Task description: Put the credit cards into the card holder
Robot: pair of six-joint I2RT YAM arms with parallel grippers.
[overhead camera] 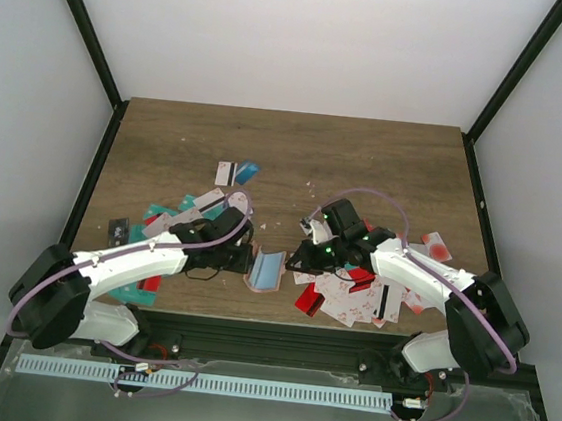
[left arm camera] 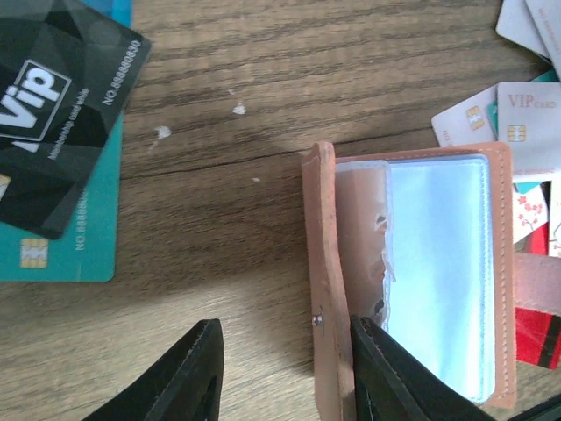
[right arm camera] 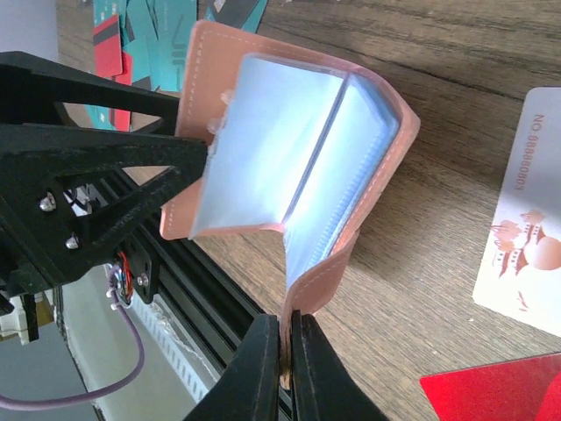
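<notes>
The salmon-pink card holder [overhead camera: 267, 269] lies open near the table's front edge, its clear inner sleeves showing [left arm camera: 438, 263] [right arm camera: 289, 132]. My right gripper [right arm camera: 287, 329] [overhead camera: 294, 262] is shut on the closing strap of one cover, which curls up from the table. My left gripper [left arm camera: 285, 324] [overhead camera: 246, 259] is open astride the other cover, which stands on edge: the right finger [left arm camera: 381, 368] presses its inner side, the left finger [left arm camera: 197, 368] stays apart. Credit cards lie scattered on the left [overhead camera: 175, 214] and on the right [overhead camera: 362, 300]. No card is in either gripper.
A black VIP card [left arm camera: 53, 96] lies over a teal card [left arm camera: 70, 228] left of the holder. White VIP cards [left arm camera: 526, 123] and a red card [left arm camera: 535, 333] lie to its right. The black front rail [right arm camera: 219, 307] runs just beside the holder. Two more cards [overhead camera: 237, 173] lie farther back.
</notes>
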